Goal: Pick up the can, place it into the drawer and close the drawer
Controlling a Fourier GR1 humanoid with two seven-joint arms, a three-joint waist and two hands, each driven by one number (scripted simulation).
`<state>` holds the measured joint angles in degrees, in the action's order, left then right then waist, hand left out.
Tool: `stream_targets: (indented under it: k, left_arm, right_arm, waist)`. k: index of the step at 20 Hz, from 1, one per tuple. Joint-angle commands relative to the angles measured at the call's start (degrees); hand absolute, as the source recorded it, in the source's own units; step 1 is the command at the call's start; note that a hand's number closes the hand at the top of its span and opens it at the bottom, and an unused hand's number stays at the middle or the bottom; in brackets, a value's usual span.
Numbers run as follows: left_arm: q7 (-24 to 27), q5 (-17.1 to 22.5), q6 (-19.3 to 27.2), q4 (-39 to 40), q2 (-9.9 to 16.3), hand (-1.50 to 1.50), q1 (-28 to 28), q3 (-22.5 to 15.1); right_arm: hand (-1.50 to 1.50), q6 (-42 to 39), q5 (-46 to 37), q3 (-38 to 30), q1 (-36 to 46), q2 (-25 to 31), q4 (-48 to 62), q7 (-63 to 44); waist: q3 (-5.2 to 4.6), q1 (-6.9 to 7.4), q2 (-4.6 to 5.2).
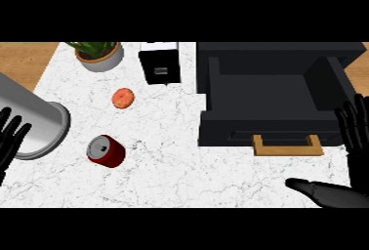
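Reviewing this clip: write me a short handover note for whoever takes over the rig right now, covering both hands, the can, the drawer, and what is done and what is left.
Left hand: open, fingers up, resting at the view's left edge, holding nothing.
Right hand: open at the right edge, beside the drawer, holding nothing.
Can: red, on the marble counter left of centre, apart from both hands.
Drawer: pulled open, nothing visible inside, wooden handle facing the robot.
Done: nothing yet; the drawer already stands open.
Left: grasp the can, place it in the drawer, push the drawer shut.

You look steeply down from the robot's head onto the desk (pixel 180 171), its single view spanning plant (pixel 99 51) to drawer (pixel 274 105).
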<state>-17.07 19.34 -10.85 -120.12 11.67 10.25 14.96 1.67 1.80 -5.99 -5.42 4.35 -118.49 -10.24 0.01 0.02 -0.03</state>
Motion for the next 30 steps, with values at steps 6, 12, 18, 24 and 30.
stream_targets:
  k: [6, 12, 18, 24, 30]
  left_arm:
    - [6.59, -8.03, -2.96, 9.38, -3.83, -1.50, 0.37, -3.69]
    - [12.26, -13.43, -2.21, 15.94, -6.50, -1.50, 0.53, -5.78]
    - [15.66, -18.41, 0.71, 16.73, -9.99, -1.50, 3.72, -9.18]
    - [28.42, -23.16, 4.35, 36.90, -9.98, -1.50, -3.77, -5.97]
    - [30.04, -19.76, 2.55, 41.30, -7.42, -1.50, -5.07, -2.91]
  right_arm:
    - [-1.50, -3.10, 3.94, -4.69, -2.03, 1.61, -0.49, 1.31]
    - [-1.50, -2.95, 4.74, -5.37, 0.37, 2.31, -2.85, -2.65]
    - [-1.50, -5.76, 7.01, -8.67, -3.42, 2.55, -3.41, 0.89]
    - [-1.50, -4.19, 3.70, -5.08, -2.69, 1.21, -6.57, -3.20]
    - [-1.50, -5.58, 5.19, -6.74, -7.29, -0.14, -11.36, -4.07]
  waist:
    - [-0.02, -0.14, 0.01]
    - [-0.04, -0.09, 0.02]
    - [-0.01, -0.05, -0.02]
    - [-0.05, -0.31, 0.06]
    - [-0.02, -0.25, -0.01]
